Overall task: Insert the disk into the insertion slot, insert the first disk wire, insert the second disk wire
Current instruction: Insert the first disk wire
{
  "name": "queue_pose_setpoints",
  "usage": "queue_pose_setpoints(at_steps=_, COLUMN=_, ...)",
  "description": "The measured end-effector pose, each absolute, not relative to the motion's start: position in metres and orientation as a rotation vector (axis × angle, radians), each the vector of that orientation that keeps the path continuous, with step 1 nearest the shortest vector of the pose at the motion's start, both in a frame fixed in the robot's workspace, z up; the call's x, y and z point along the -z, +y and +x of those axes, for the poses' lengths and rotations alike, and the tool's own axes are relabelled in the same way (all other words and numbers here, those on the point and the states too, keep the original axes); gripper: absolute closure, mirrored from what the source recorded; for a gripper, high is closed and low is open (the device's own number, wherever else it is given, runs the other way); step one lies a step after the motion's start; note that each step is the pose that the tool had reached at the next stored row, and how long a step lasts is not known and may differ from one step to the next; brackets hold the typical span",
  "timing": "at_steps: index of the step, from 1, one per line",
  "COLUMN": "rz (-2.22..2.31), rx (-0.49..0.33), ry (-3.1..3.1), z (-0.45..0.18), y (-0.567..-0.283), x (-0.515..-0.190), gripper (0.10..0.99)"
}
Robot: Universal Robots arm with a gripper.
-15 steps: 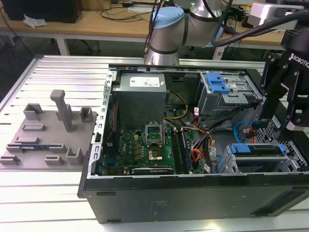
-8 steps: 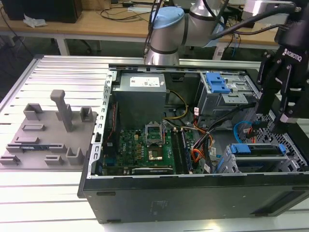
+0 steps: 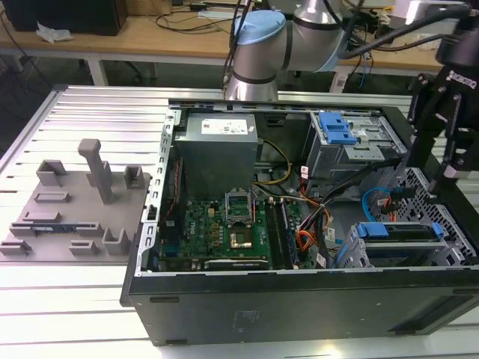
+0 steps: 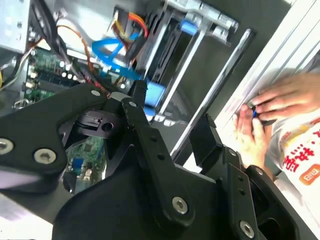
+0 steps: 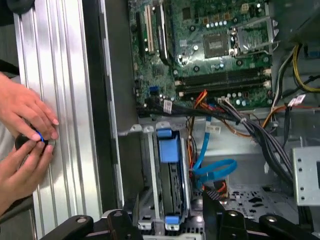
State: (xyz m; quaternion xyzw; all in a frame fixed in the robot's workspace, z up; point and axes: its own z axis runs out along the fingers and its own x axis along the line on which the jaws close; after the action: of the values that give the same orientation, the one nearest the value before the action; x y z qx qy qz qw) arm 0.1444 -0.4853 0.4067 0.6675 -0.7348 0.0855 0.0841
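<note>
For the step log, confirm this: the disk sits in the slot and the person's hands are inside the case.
Not quite. The disk does sit in the slot, but the hands are outside the case, resting on the ribbed table beside it. The first wrist view shows this.

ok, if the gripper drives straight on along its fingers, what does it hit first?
Likely the disk in its blue carrier, seated in the insertion slot, directly ahead of the open gripper; depth is unclear.
</note>
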Motion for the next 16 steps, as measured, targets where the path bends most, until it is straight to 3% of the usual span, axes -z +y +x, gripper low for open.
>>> queue_pose_setpoints(at_steps=5, rz=1.974, rx=-0.293, ry=-2.173, z=0.153, y=-0.483, x=-0.403, gripper=0.463)
queue_pose_setpoints(at_steps=6, rz=1.965, rx=-0.31, ry=-2.164, z=0.155, y=-0.47, x=-0.4, gripper=0.463)
queue_pose_setpoints(at_steps=10, rz=1.965, rx=-0.311, ry=-2.164, z=0.154, y=-0.451, x=-0.394, gripper=0.463)
queue_pose_setpoints(at_steps=16, rz=1.958, rx=-0.315, ry=-2.174, z=0.151, y=-0.449, x=-0.384, gripper=0.463)
